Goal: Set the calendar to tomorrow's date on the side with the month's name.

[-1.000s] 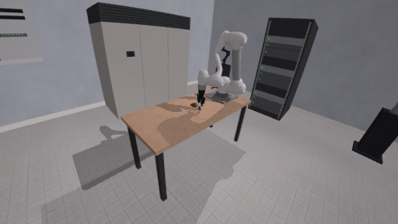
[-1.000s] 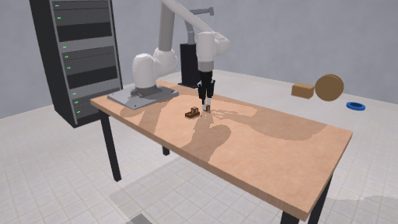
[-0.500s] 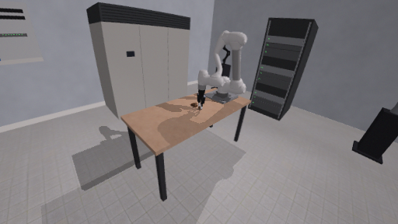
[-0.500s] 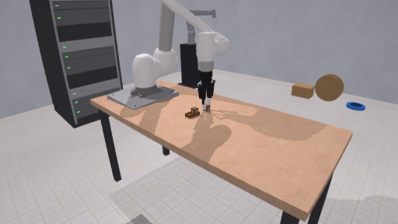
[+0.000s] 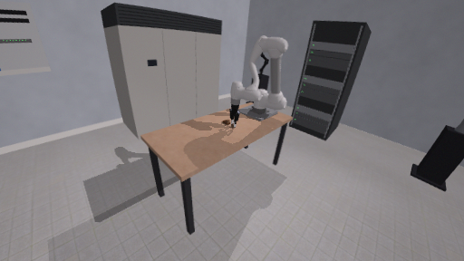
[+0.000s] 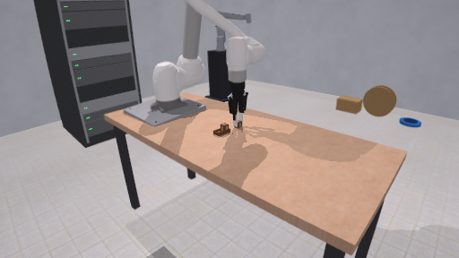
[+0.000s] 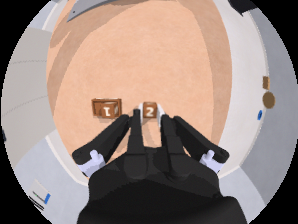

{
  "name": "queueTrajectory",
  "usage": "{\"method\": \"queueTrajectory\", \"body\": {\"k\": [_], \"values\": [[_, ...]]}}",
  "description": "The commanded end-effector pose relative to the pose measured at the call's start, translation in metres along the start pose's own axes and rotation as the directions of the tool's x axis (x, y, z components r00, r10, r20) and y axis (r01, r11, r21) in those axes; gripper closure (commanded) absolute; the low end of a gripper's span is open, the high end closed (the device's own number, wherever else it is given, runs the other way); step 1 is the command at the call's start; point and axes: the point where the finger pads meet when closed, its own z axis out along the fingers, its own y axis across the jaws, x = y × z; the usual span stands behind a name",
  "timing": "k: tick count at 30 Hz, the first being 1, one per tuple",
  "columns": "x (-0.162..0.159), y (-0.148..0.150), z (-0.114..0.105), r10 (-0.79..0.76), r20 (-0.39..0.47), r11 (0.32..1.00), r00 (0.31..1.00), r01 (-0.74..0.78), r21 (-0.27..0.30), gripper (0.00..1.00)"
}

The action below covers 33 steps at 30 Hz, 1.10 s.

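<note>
My jaws are pinching one number cube (image 7: 150,110), which stands on the table just to the right of the tray (image 6: 218,133). The face turned toward me reads "2". The other cube (image 7: 107,108) sits in the tray and shows what looks like a "1". The month's name is too small to read. I judge this to be mid-step, with the cube lifted out for turning. Next I must bring the right digit upright to the front, then lower the cube flat beside its partner.
</note>
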Motion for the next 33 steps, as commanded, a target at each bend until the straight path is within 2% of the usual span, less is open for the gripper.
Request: {"method": "queueTrajectory", "body": {"k": [1,14,28,33], "values": [[0.000,0.000,0.000,0.000,0.000,1.000,1.000,0.000,0.000,0.80],[0.000,0.000,0.000,0.000,0.000,1.000,1.000,0.000,0.000,0.71],[0.000,0.000,-0.002,0.000,0.000,1.000,1.000,0.000,0.000,0.71],[0.000,0.000,-0.013,0.000,0.000,1.000,1.000,0.000,0.000,0.71]]}}
